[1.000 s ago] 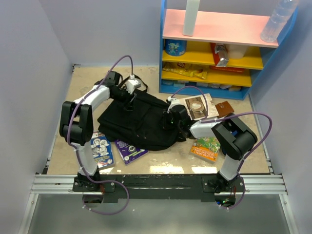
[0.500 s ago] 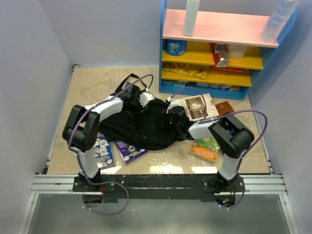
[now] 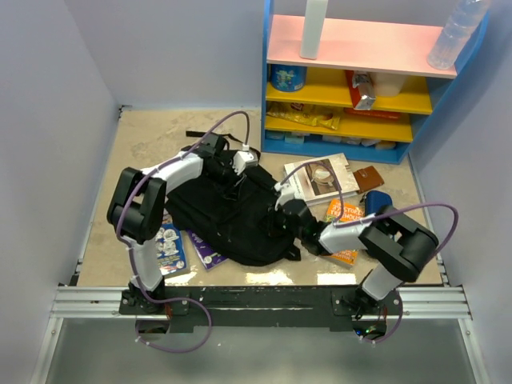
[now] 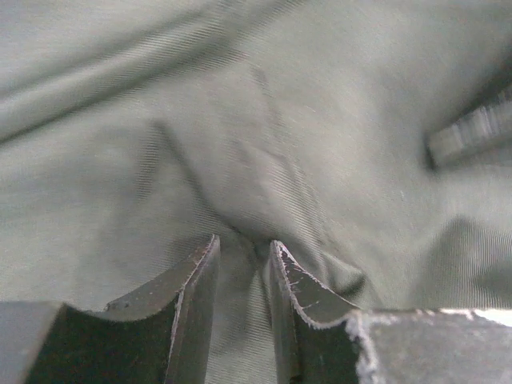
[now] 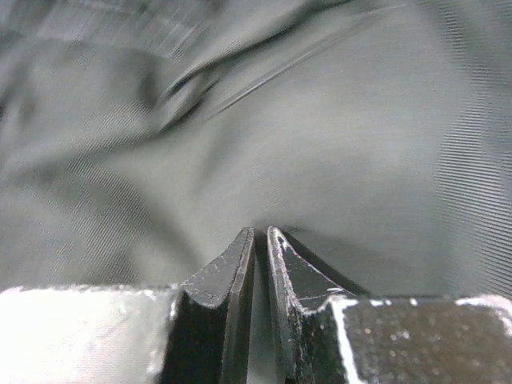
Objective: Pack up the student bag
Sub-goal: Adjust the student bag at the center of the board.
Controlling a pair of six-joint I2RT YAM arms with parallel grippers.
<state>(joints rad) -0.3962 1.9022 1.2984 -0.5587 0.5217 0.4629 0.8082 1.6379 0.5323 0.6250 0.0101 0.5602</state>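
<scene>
The black student bag (image 3: 232,220) lies crumpled in the middle of the table. My left gripper (image 3: 238,170) is at the bag's far edge, and in the left wrist view (image 4: 242,244) it is part open over the bag's fabric (image 4: 280,120). My right gripper (image 3: 286,213) is at the bag's right side. In the right wrist view (image 5: 260,232) its jaws are almost together, pinching a thin layer of the bag's fabric (image 5: 320,144). The bag's opening and zipper do not show.
A blue booklet (image 3: 169,245) and a purple booklet (image 3: 203,250) lie at the bag's near left. A white book (image 3: 322,177), an orange book (image 3: 344,214), a brown wallet (image 3: 370,178) and a dark-blue pencil case (image 3: 378,200) lie to the right. A coloured shelf (image 3: 360,80) stands at the back right.
My right gripper has dragged the bag nearer. My left gripper moved right along the far edge; my right arm pulled back, uncovering the orange book and pencil case.
</scene>
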